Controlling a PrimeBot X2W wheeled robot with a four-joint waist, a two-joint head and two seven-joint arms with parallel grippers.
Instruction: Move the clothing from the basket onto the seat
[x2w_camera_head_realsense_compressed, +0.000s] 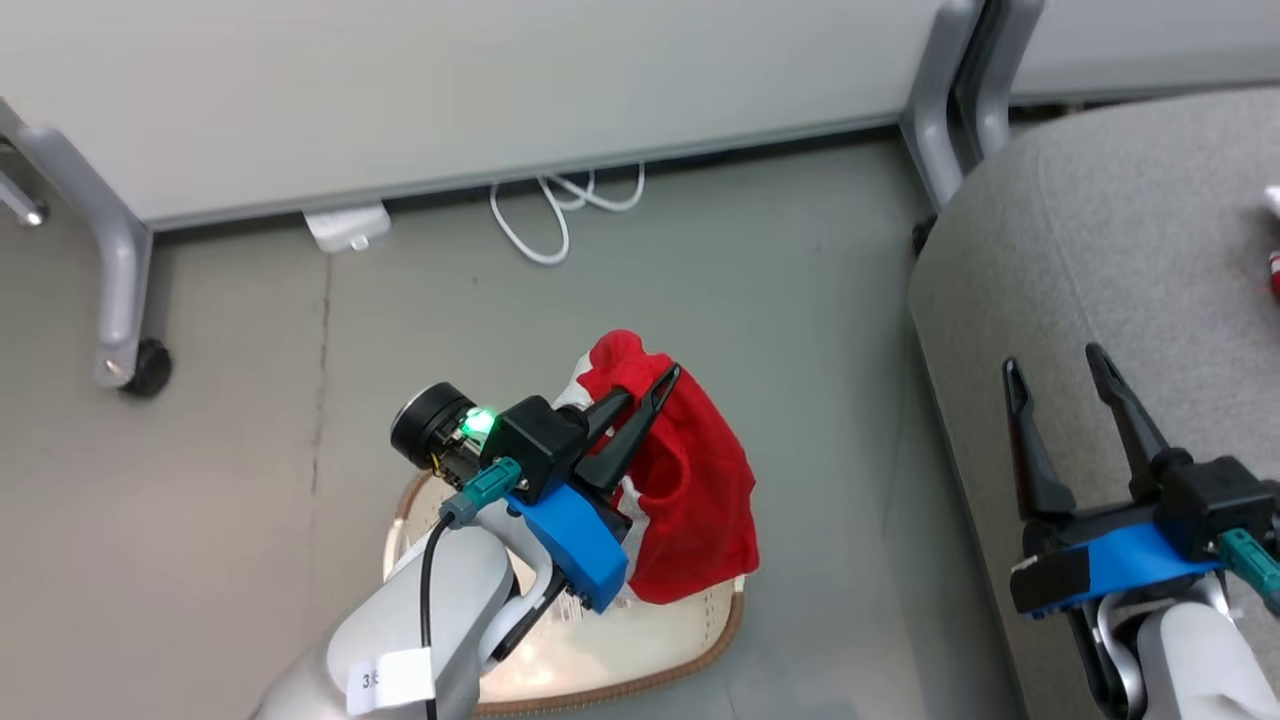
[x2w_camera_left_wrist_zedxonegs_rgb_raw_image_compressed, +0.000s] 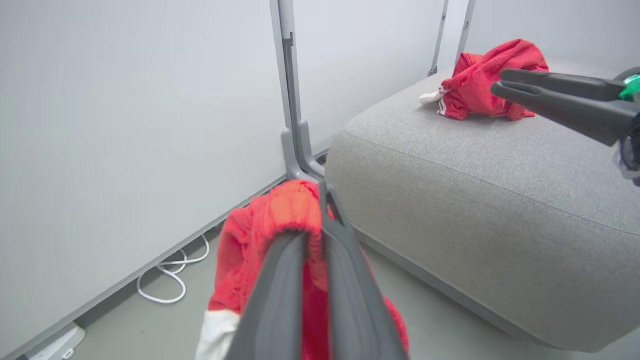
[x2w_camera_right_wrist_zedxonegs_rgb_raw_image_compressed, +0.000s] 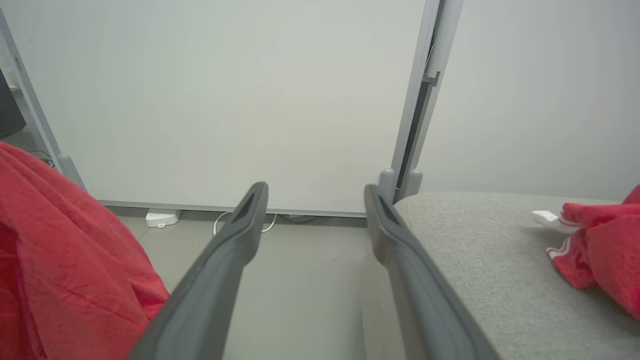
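The left hand (x2w_camera_head_realsense_compressed: 652, 385) pinches a red cloth (x2w_camera_head_realsense_compressed: 695, 500) tight and holds it up over the basket (x2w_camera_head_realsense_compressed: 715, 640), which sits on the floor (x2w_camera_head_realsense_compressed: 230, 420) next to the big grey seat (x2w_camera_head_realsense_compressed: 1120, 230). The cloth hangs down, and its low end is by the basket's rim. The right hand (x2w_camera_head_realsense_compressed: 1053, 358) has its fingers spread wide with nothing in them, over the edge of the seat, and another red cloth (x2w_camera_left_wrist_zedxonegs_rgb_raw_image_compressed: 477, 80) lies on top of the seat.

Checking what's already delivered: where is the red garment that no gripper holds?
In the left wrist view, the crumpled red fabric garment with white trim lies at upper right on the grey upholstered seat, near its far edge by the white wall.
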